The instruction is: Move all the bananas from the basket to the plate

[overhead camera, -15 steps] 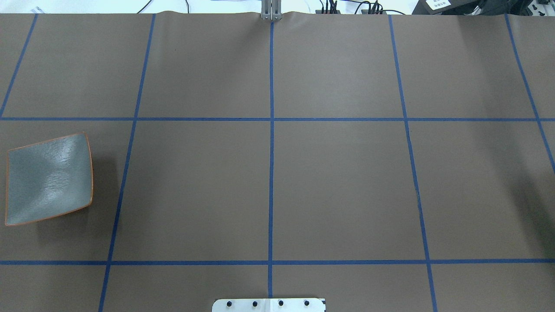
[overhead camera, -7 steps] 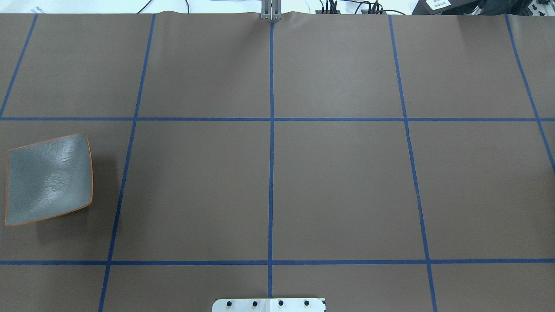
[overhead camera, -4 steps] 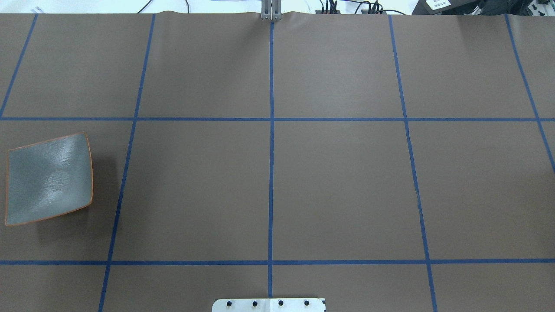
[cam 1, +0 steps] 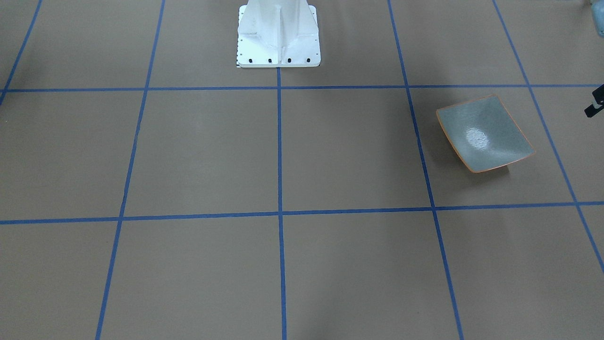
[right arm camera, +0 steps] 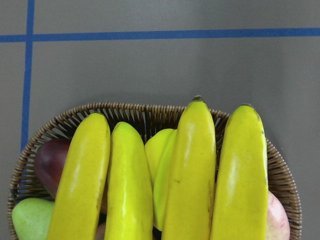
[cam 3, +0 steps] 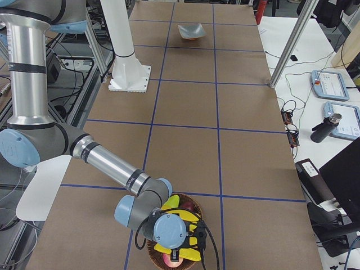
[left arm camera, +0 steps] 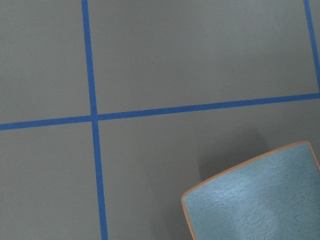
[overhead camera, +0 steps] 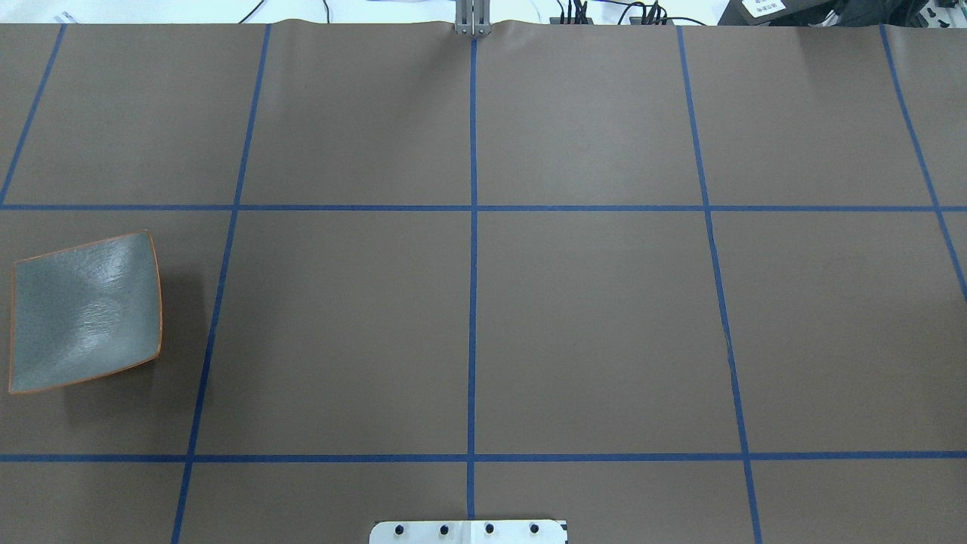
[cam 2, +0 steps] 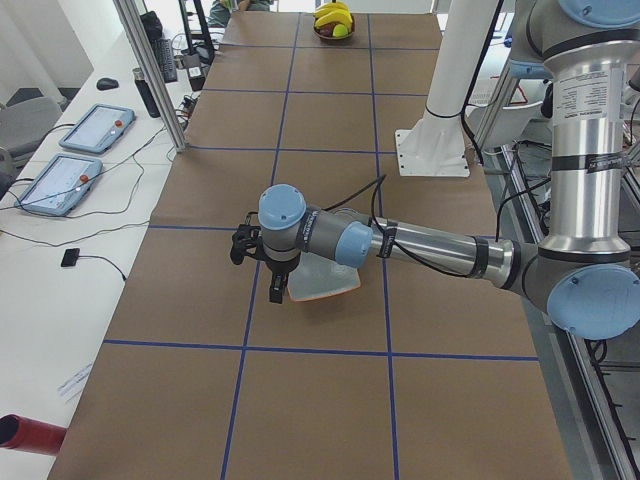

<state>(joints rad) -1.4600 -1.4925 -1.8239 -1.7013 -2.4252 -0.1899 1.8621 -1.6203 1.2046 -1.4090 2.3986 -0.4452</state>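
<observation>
Four bananas point(right arm camera: 190, 170) in basket point(right arm camera: 145, 112) w/ other fruit point(right arm camera: 50, 162), plate point(overhead camera: 83, 313) well apart.

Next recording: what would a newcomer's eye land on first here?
Bright yellow bananas fill the right wrist view, packed side by side in a wicker basket. In the overhead view the grey-green plate sits alone and bare near the left edge of the brown table with its blue grid.
</observation>
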